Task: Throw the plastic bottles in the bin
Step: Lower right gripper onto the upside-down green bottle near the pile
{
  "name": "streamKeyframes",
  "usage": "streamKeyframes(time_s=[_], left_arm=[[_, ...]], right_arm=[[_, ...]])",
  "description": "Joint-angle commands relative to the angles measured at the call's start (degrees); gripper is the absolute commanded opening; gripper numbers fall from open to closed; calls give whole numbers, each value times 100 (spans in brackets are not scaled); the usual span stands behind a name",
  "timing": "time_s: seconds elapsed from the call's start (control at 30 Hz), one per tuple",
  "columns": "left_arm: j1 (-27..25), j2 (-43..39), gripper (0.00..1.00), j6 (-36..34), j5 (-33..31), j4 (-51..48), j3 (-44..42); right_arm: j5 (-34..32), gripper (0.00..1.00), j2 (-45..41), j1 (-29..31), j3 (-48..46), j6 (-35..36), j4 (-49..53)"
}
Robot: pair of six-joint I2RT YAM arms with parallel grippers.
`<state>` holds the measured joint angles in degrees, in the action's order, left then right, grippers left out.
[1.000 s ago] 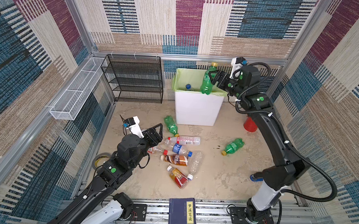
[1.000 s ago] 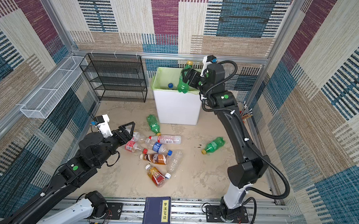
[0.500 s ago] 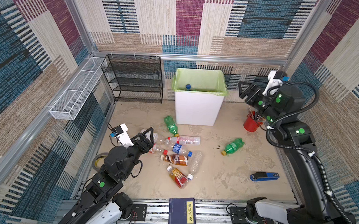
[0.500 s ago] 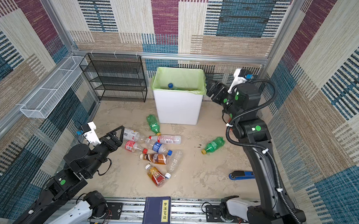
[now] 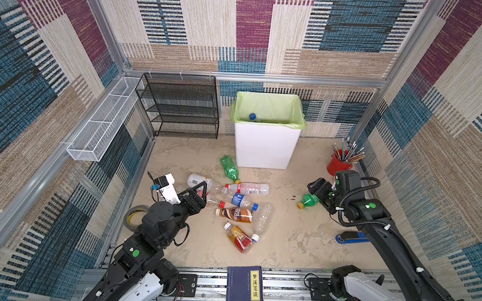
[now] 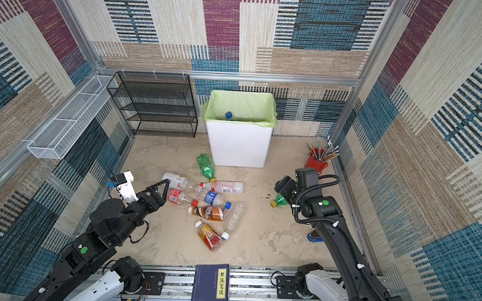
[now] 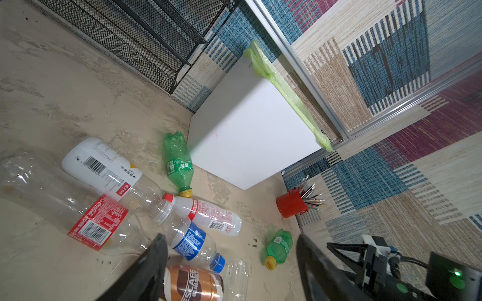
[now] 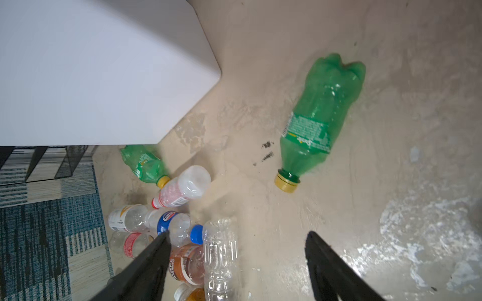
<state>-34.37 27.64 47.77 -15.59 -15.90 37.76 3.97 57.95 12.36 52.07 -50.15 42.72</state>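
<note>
Your left claw [image 6: 165, 192] is hanging with jaws spread and nothing in them at the left edge of the plastic bottles [image 5: 239, 199] heaped on the tabletop [image 5: 285, 245], just nearer than the bin [image 5: 266, 147]. Your right claw [image 8: 237, 234] is hovering, likewise gaping and empty, over the lone green bottle [image 5: 308, 200] to the right, while a blue-capped bottle [image 5: 252, 116] is sitting inside the bin.
</note>
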Motion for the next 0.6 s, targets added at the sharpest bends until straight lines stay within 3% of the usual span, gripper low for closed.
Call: streamKeyframes(time_s=[0.0,0.3,0.57], left_arm=[[-2,-17,78,-252,363,-176,-42],[0,35,78,-486,509,-277,11],[9,675,78,-832,724,-89,332]], right_arm=[[89,83,122,-88,-196,-180,75],[315,84,910,-866,-355,268,-324],[904,85,2176,-1257,219,556,-951]])
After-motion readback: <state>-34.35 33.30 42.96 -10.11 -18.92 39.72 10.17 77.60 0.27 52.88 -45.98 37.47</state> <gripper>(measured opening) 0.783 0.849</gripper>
